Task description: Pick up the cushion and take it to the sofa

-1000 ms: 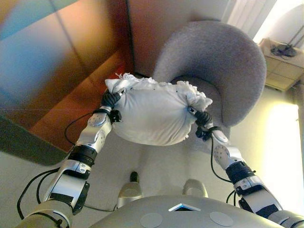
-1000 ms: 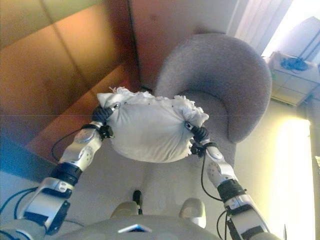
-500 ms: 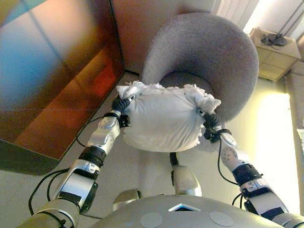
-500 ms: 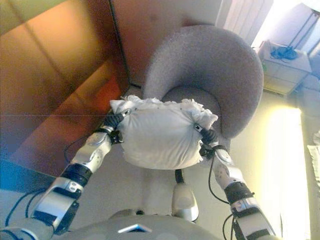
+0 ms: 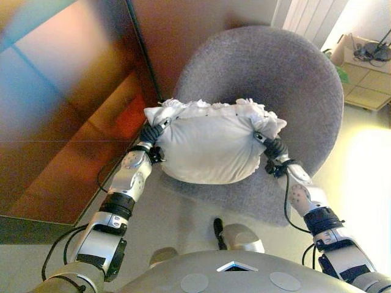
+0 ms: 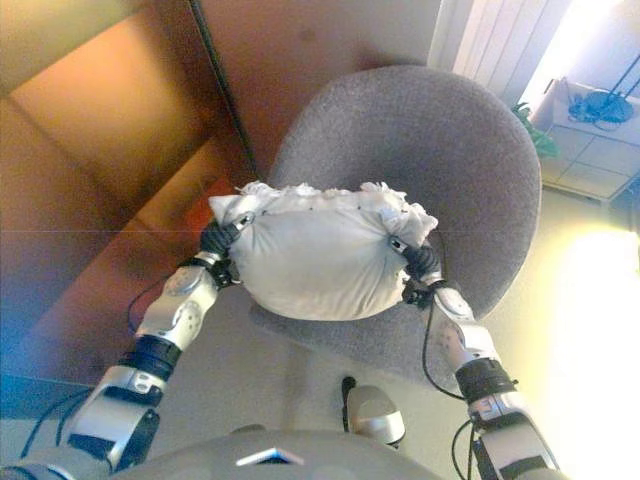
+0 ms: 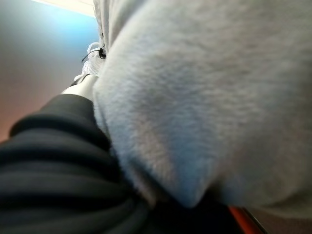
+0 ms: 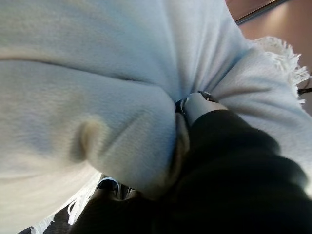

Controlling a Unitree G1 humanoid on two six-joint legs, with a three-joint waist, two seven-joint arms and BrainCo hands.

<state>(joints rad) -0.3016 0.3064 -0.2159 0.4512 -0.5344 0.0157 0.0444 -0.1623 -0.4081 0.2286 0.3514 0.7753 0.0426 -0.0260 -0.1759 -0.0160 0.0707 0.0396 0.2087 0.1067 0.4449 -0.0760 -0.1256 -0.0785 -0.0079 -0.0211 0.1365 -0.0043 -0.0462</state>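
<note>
A plump white cushion with a frilled, fringed edge (image 5: 211, 146) is held up between the two hands, the left hand (image 5: 149, 133) at one end and the right hand (image 5: 275, 147) at the other, fingers buried in the cloth. It hangs over the seat of a round grey upholstered sofa chair with a curved back (image 5: 269, 73). A brown panelled wall (image 5: 67, 104) stands to the left, and a pale shelf unit with dark objects on top (image 5: 366, 67) shows at the upper right.

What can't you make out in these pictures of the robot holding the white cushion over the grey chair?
- Left hand: its fingers are buried in the cushion in every view, so the grip is unreadable.
- Right hand: the same; the right wrist view shows only the dark cover, cloth and parts of the pale metal fingers.
- Chair seat: mostly hidden behind the cushion in both eye views.
- Whether the cushion touches the seat: not shown.
</note>
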